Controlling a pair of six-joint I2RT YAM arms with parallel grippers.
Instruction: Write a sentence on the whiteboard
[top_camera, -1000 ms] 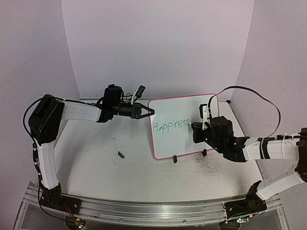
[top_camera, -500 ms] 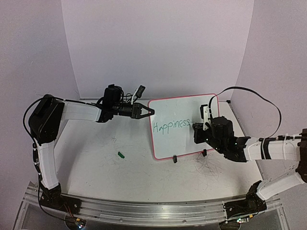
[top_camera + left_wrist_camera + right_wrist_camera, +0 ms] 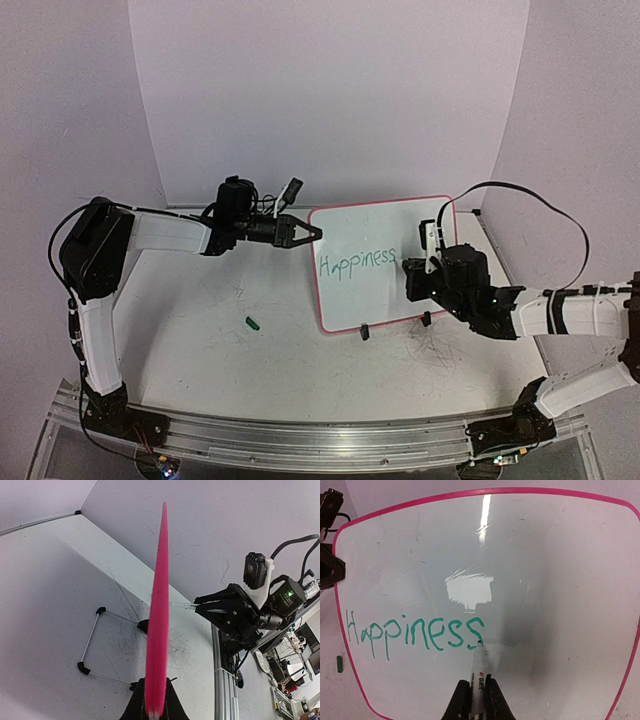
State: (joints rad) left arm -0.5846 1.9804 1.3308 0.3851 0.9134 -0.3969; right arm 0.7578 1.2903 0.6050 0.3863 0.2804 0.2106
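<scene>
The whiteboard [image 3: 385, 225] stands tilted on the table, white with a pink rim. My left gripper [image 3: 315, 232] is shut on its upper left rim. The left wrist view shows that rim [image 3: 159, 605] edge-on between the left gripper's [image 3: 154, 711] fingers. The sentence [image 3: 357, 262] reads "Happiness" in green. My right gripper [image 3: 412, 278] is shut on a white marker [image 3: 479, 677]. In the right wrist view the right gripper [image 3: 477, 702] holds the marker's tip against the board at the foot of the last "s" of the sentence [image 3: 415, 635].
A small green marker cap [image 3: 253, 322] lies on the table left of the board. Two black clip feet [image 3: 365, 333] hold the board's lower edge. Grey scribble marks [image 3: 435, 345] cover the table near them. An aluminium rail [image 3: 300, 440] runs along the near edge.
My right gripper and the marker have crept slightly to the right and down along the board. The left arm and the board have not moved.
</scene>
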